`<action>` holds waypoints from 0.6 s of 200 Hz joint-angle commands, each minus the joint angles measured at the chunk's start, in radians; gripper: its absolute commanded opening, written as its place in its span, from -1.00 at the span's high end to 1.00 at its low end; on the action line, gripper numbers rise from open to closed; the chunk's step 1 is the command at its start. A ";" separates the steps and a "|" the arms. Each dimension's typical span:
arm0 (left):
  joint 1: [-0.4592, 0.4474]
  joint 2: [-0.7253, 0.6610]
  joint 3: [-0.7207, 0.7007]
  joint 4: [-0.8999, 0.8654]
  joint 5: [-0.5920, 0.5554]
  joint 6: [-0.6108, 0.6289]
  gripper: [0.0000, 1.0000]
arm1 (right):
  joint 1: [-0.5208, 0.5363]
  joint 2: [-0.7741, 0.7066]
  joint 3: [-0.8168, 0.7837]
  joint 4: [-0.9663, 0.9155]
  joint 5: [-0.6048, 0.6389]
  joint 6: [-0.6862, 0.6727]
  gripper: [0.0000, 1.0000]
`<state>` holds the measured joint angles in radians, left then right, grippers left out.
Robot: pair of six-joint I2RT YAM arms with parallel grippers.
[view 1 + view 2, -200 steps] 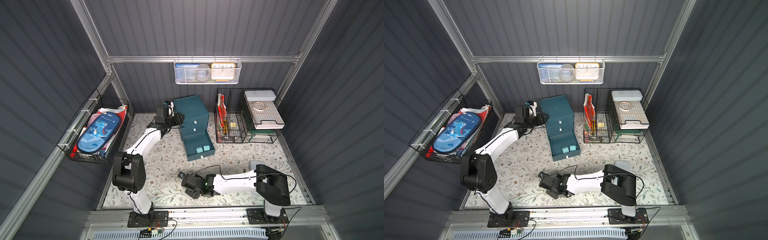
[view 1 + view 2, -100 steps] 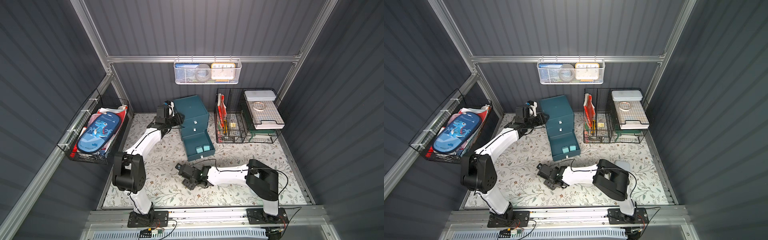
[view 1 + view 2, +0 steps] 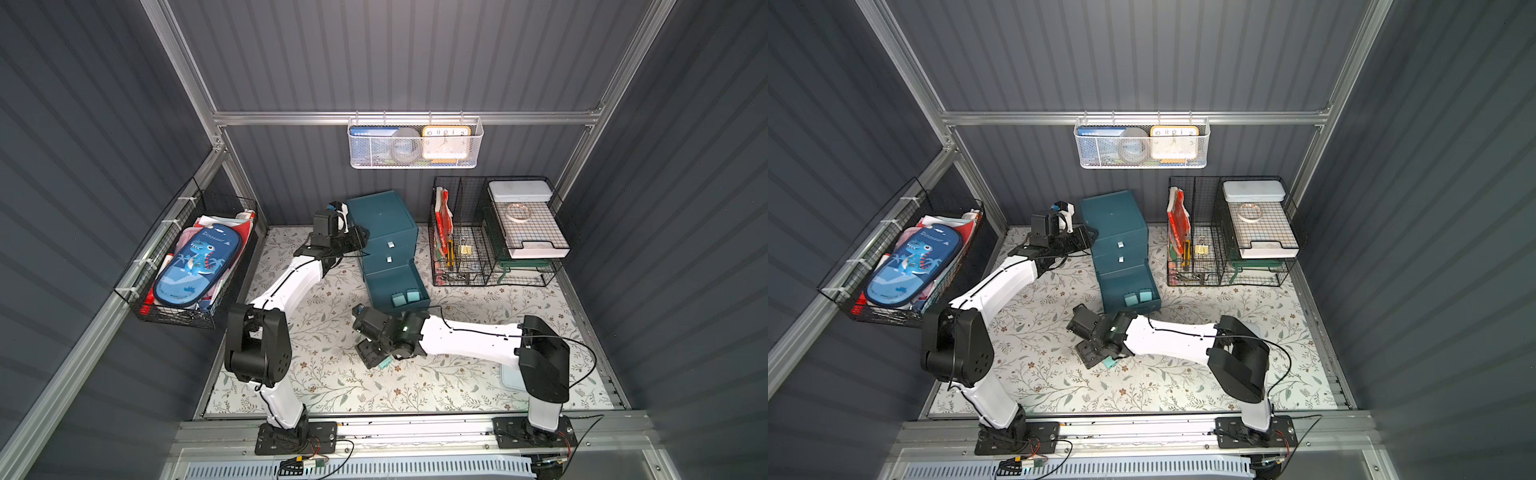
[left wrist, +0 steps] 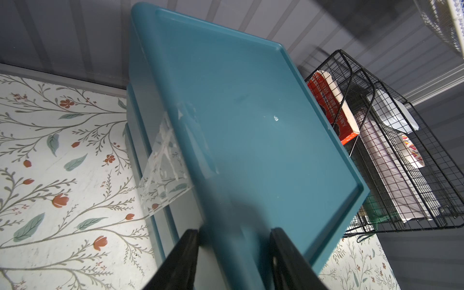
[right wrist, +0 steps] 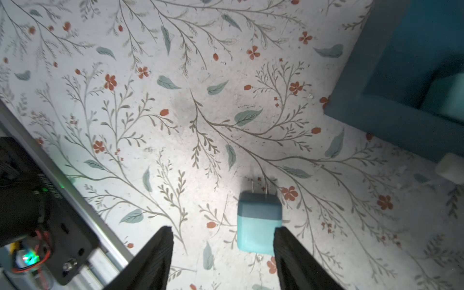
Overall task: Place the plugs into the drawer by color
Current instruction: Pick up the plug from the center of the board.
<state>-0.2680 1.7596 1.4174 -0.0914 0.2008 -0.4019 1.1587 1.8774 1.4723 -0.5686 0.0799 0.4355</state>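
Two mint-green rounded plastic plugs [image 3: 398, 298] sit side by side at the front of the pulled-out bottom drawer [image 3: 388, 274] of the dark teal plastic three-drawer cabinet [image 3: 382, 216]. The upper two drawers are shut. By my reading you have two of the green set stowed. A third small mint-to-teal plastic plug [image 5: 258, 221] lies loose on the floral table mat [image 3: 332, 374], near the front of the cabinet's open drawer, with its prongs level with the mat and pointing away from the wrist. No pink or blue plugs show anywhere, so little of the sorting looks left to do.

Your right gripper [image 5: 222, 232] is low over that loose plug, jaws wide and holding nothing. The plug lies between the fingers but off-centre: it is touching, or just beside, one finger [image 5: 283, 248] and well apart from the other. Expect it to slide sideways as you close.

Your left gripper [image 4: 233, 232] sits at the cabinet's top side edge, jaws narrow and clamped over that rim, apparently steadying the cabinet.
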 commanded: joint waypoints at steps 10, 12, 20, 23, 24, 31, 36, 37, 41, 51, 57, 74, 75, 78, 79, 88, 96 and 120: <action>-0.031 0.031 -0.044 -0.189 0.033 0.044 0.01 | -0.053 0.090 0.157 -0.284 -0.046 0.083 -0.39; -0.031 0.030 -0.045 -0.189 0.032 0.044 0.01 | -0.056 0.097 0.171 -0.296 -0.047 0.080 -0.39; -0.031 0.031 -0.044 -0.191 0.029 0.045 0.01 | -0.061 0.124 0.215 -0.351 -0.063 0.070 -0.38; -0.031 0.031 -0.043 -0.192 0.030 0.045 0.01 | -0.061 0.132 0.226 -0.363 -0.065 0.069 -0.38; -0.031 0.031 -0.043 -0.191 0.030 0.045 0.00 | -0.061 0.135 0.229 -0.367 -0.066 0.069 -0.38; -0.031 0.033 -0.043 -0.191 0.031 0.045 0.01 | -0.060 0.145 0.238 -0.378 -0.070 0.058 -0.38; -0.031 0.032 -0.041 -0.191 0.031 0.046 0.00 | -0.060 0.149 0.240 -0.380 -0.069 0.056 -0.38; -0.031 0.033 -0.041 -0.191 0.030 0.045 0.00 | -0.060 0.150 0.240 -0.381 -0.069 0.056 -0.38; -0.031 0.035 -0.041 -0.191 0.030 0.045 0.00 | -0.060 0.153 0.242 -0.382 -0.068 0.054 -0.38; -0.031 0.035 -0.041 -0.189 0.031 0.044 0.01 | -0.060 0.161 0.249 -0.382 -0.062 0.047 -0.38; -0.031 0.035 -0.043 -0.189 0.033 0.044 0.01 | -0.060 0.166 0.254 -0.381 -0.061 0.042 -0.38; -0.031 0.034 -0.042 -0.189 0.033 0.046 0.01 | -0.060 0.193 0.271 -0.378 -0.057 0.029 -0.38; -0.031 0.033 -0.043 -0.189 0.033 0.046 0.01 | -0.060 0.196 0.272 -0.380 -0.057 0.028 -0.38; -0.031 0.034 -0.043 -0.190 0.032 0.046 0.01 | -0.060 0.201 0.277 -0.384 -0.057 0.024 -0.38; -0.031 0.034 -0.043 -0.191 0.031 0.046 0.01 | -0.060 0.204 0.279 -0.385 -0.057 0.022 -0.38; -0.031 0.032 -0.043 -0.192 0.028 0.048 0.01 | -0.060 0.223 0.293 -0.395 -0.067 0.015 -0.38; -0.031 0.031 -0.043 -0.192 0.026 0.048 0.00 | -0.060 0.235 0.304 -0.406 -0.073 0.013 -0.38; -0.031 0.030 -0.047 -0.188 0.029 0.046 0.00 | -0.059 0.249 0.276 -0.368 -0.098 0.004 -0.37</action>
<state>-0.2680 1.7588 1.4174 -0.0940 0.1997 -0.4004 1.0966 2.1109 1.7519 -0.9199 0.0093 0.4583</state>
